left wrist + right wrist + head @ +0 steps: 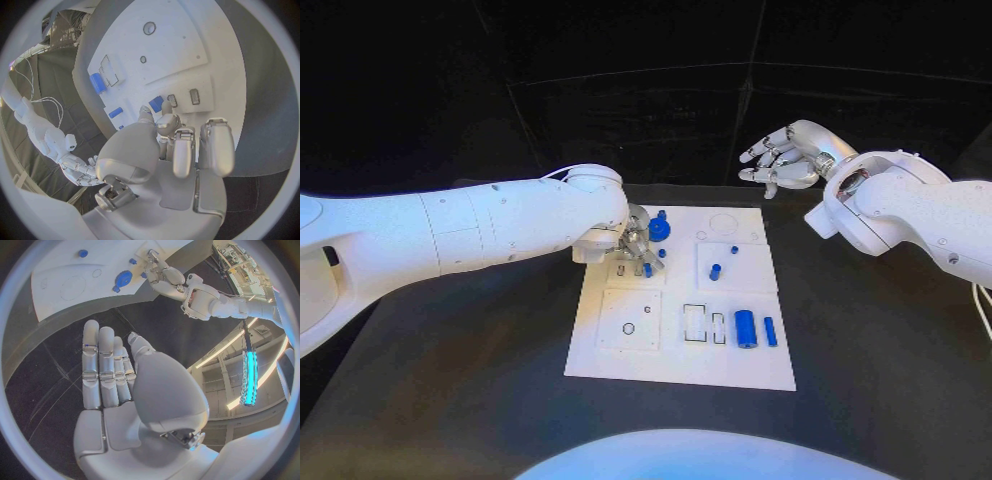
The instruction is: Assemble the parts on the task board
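Observation:
The white task board lies in the middle of the table. My left hand reaches down over its far left part. In the left wrist view its thumb and a fingertip point down towards a small blue part that sits on the board beside two small slots. A round blue part stands just beyond that hand. My right hand hangs raised past the board's far right corner, with its fingers apart and nothing in them.
More blue parts lie on the board: two small ones near the middle, and a thick cylinder with a thin rod at the near right. Empty outlined recesses sit beside them. Black table surrounds the board.

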